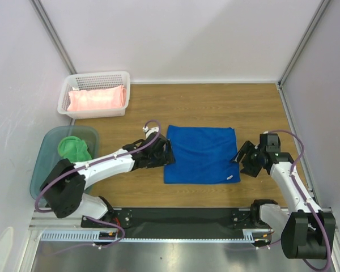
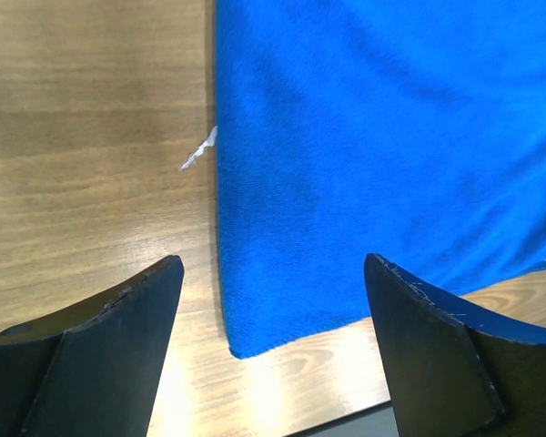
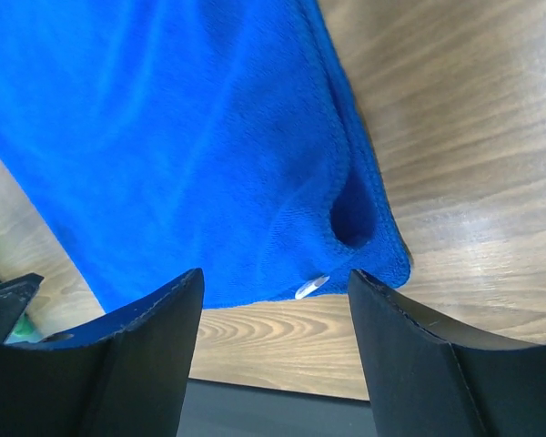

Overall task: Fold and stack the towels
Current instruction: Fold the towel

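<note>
Blue towel: the blue towel (image 1: 200, 154) lies spread flat near the middle of the table (image 1: 215, 102), between the two arms
Left claw: the left claw (image 2: 271, 269) sits low at the towel's left edge, fingers wide apart and holding nothing; the edge and near left corner show in the gap between them
Right claw: the right claw (image 3: 275, 278) hangs over the near right corner, fingers also spread and empty
Towel edges: the left edge runs straight with a small white tag (image 2: 200, 150) poking out; the near right corner has a rounded pucker (image 3: 355, 214) just inside the hem and a second white tag (image 3: 311, 287) beside it
Pink towel: a folded pink towel (image 1: 97, 99) fills the white basket (image 1: 65, 96) at the far left corner, well apart from the blue one
Green towel: a green towel (image 1: 73, 148) sits bunched in the teal tub (image 1: 42, 164) at the left, near the left arm
Open room: bare wood stretches from the towel's far edge to the back wall, a narrower strip runs along its near edge, and more wood lies past the right claw
</note>
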